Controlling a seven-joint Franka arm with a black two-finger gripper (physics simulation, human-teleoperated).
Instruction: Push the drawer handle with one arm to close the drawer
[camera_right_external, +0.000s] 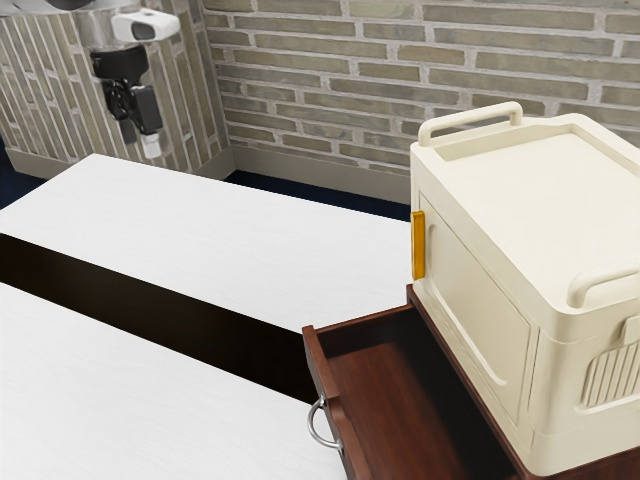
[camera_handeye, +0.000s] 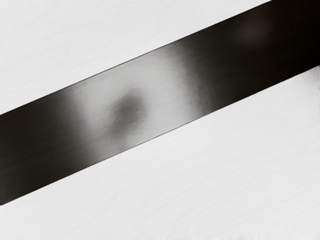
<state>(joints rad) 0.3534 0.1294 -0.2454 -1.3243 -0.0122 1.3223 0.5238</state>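
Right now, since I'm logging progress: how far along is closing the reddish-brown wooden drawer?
Nothing looks done: the reddish-brown wooden drawer stands open. No push is under way; the blocky black pincer hangs away from the curved silver metal handle. Remaining: reaching the handle and pushing the drawer shut.

Drawer (camera_right_external: 390, 385), reddish-brown, wood-grained, stood open; handle (camera_right_external: 311, 421), curved silvery metal, was mounted on the drawer's front face.
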